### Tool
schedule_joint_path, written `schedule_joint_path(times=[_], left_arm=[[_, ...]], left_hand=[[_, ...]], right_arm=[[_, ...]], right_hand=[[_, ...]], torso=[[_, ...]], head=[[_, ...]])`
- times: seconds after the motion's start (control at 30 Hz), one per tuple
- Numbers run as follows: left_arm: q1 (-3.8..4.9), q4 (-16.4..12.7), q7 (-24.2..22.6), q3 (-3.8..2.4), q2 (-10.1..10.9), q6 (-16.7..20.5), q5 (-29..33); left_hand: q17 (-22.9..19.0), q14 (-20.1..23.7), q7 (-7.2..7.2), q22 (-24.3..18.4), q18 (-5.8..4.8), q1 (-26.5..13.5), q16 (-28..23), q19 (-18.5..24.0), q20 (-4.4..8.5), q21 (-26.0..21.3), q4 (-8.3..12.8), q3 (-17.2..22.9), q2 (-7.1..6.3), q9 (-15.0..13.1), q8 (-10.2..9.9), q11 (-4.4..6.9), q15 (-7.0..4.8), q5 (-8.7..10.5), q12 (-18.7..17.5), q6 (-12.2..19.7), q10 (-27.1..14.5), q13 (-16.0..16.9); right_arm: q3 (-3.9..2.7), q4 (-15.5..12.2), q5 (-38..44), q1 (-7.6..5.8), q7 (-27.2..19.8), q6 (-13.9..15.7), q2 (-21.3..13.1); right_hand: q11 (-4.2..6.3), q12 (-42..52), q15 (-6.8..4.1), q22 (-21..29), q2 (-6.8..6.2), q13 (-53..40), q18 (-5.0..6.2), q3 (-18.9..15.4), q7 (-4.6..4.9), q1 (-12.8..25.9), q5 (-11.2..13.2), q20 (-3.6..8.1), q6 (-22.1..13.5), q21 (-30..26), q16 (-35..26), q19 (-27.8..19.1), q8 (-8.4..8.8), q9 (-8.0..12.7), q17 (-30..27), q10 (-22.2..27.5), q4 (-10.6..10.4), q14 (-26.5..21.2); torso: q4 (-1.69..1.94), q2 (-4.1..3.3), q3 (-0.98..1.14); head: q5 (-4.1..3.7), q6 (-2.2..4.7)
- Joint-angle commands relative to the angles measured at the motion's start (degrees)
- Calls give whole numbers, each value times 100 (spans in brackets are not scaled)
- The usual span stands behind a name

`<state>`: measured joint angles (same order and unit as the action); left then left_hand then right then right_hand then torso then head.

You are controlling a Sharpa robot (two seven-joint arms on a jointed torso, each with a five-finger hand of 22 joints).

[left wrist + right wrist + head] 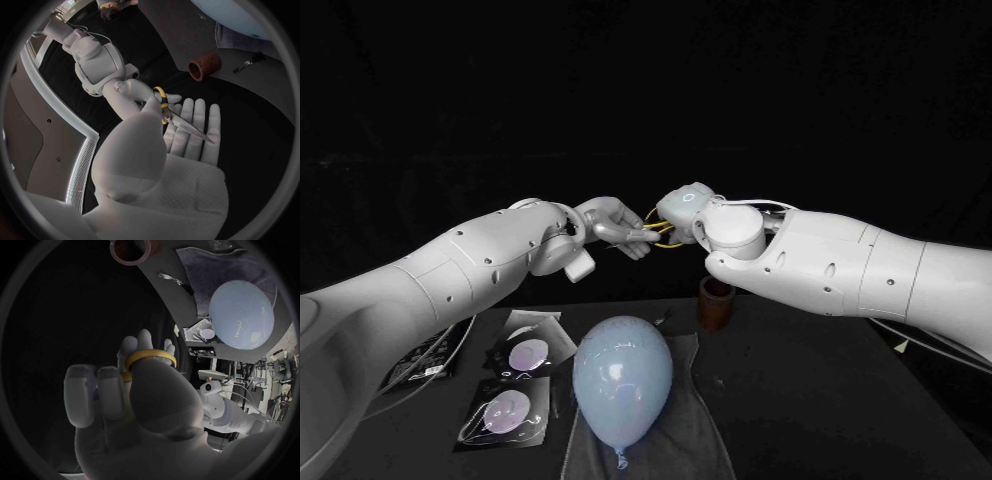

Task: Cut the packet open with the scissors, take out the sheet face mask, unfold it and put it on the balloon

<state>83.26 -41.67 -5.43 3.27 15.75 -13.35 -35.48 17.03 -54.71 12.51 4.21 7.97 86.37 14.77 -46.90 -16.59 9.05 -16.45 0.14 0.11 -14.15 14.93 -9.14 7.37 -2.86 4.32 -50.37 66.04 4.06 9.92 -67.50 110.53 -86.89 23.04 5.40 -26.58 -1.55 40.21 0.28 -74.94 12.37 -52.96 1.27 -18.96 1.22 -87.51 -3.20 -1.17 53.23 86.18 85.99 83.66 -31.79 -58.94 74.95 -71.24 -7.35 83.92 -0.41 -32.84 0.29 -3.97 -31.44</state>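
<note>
Head view: scissors [661, 238] are held aloft by right hand [679, 213], thumb through a yellow ring. Blades are laid along left hand's [610, 230] flat, straight fingers, which grip nothing. Packets [519, 352] are left on worktop [790, 400] below, nearer left hand, beside balloon [623, 375].

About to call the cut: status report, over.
Right hand holds the scissors by a yellow loop. Left hand flat along the blades, grip unclear. Packets lie on the table, none in hand. Brown cylinder stands near the balloon.
</note>
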Motion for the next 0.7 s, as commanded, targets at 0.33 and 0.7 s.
schedule_joint_path(times=[0.33, 0.7], left_arm=[[2, 20, -49, -1, 29, -211, 587], [3, 16, 160, 0, 53, -593, 706]], left_hand=[[207, -439, -274, 6, 121, 876, 97, -118, 3, 41, 14, 1235, 588, -160, 221, 268, -222, 7, 40, -390, 582, -1], [423, -525, -281, 5, 134, 394, 19, -101, 5, 35, 4, 2277, 201, -416, 363, 282, -240, 9, -40, -394, 772, -13]], right_arm=[[-3, 72, 272, 10, -27, -88, 21], [3, 84, 389, 34, -41, 194, 18]], right_hand=[[423, -164, -642, -1331, 268, 106, -30, -82, -8, -361, 33, 93, 31, -39, -12, 480, 8, 16, 646, -559, -21, 437], [381, -1087, -618, -1294, 242, 739, -10, -221, 33, -487, 34, 82, -13, -139, -79, 441, 135, 104, 531, -249, -108, 405]], torso=[[-1, -3, 2], [-5, 2, 3]], head=[[-10, -24], [-9, -44]])
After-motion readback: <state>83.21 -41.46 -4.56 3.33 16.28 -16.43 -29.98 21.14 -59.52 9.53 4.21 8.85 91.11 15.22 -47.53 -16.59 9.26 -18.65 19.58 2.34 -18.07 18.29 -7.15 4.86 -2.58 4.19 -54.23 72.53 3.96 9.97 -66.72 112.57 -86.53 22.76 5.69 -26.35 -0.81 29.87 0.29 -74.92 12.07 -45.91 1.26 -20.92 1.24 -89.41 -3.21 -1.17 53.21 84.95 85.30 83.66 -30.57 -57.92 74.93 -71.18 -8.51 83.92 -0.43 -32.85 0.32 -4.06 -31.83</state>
